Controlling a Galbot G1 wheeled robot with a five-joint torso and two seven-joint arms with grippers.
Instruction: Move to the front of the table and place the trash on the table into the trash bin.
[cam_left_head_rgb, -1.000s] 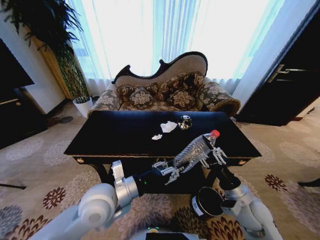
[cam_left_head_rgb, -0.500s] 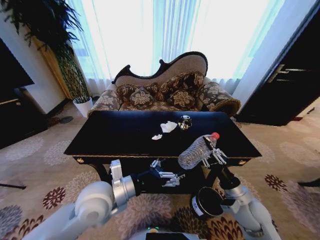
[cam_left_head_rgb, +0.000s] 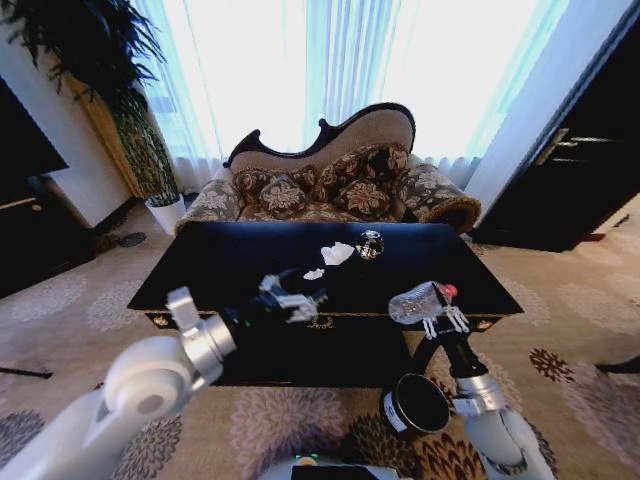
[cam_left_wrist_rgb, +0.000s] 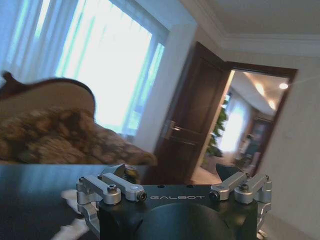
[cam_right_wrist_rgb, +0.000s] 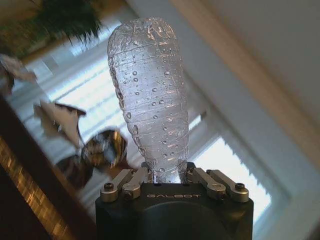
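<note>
The black table (cam_left_head_rgb: 220, 265) stands straight ahead. On it lie two white paper wads (cam_left_head_rgb: 337, 253) (cam_left_head_rgb: 314, 273) and a small shiny can (cam_left_head_rgb: 370, 244). My right gripper (cam_left_head_rgb: 440, 312) is shut on the neck of the clear plastic bottle (cam_left_head_rgb: 412, 303), holding it nearly level off the table's front right edge, above the black trash bin (cam_left_head_rgb: 415, 403) on the floor. The right wrist view shows the bottle (cam_right_wrist_rgb: 150, 100) clamped in that gripper (cam_right_wrist_rgb: 170, 177), with the can (cam_right_wrist_rgb: 105, 147) behind. My left gripper (cam_left_head_rgb: 298, 299) hovers open over the table's front edge, near the smaller wad.
An ornate sofa (cam_left_head_rgb: 330, 180) stands behind the table. A potted plant (cam_left_head_rgb: 165, 210) and a dark cabinet (cam_left_head_rgb: 30, 230) are on the left, and a dark door (cam_left_head_rgb: 580, 170) is on the right. Patterned carpet lies around the table.
The left gripper has come away from the bottle's base and risen left to the table's front edge. The right gripper has carried the bottle slightly right and down, more level.
</note>
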